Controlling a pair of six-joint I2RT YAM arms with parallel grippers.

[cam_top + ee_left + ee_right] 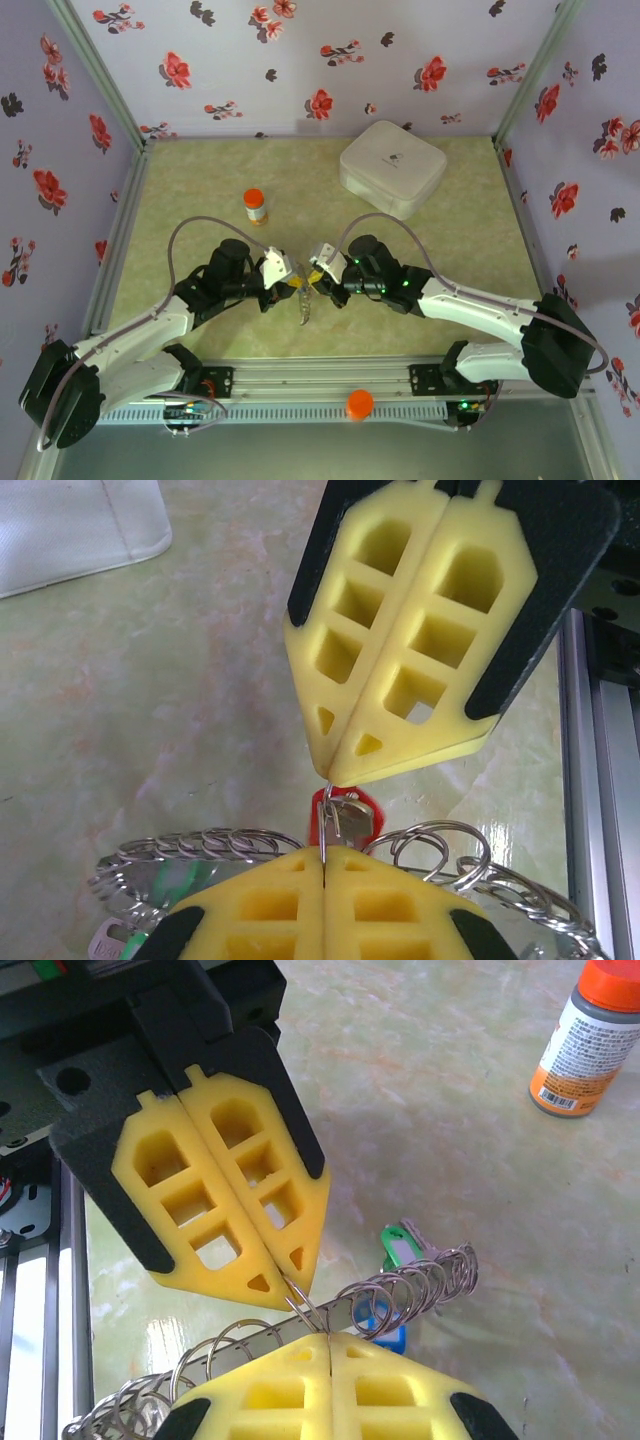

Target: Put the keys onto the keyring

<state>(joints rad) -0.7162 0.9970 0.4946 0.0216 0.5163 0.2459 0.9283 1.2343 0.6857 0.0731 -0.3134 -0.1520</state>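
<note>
Two claws, the left claw [323,858] and right claw [335,775], were pressed shut tip to tip on one loop of the keyring [400,1295], nearward of the orange-capped bottle [255,207], with coloured keys [398,1252] already hanging there; threading judged well advanced, completion unconfirmed.

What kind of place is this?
Probably a robot test booth, not a home: flower-patterned wall panels enclose a green marbled tabletop, with two white-and-black robot arms bolted to a grey aluminium rail.

orange-capped bottle [255,206], white case [393,167], green marbled table [470,240]
</note>
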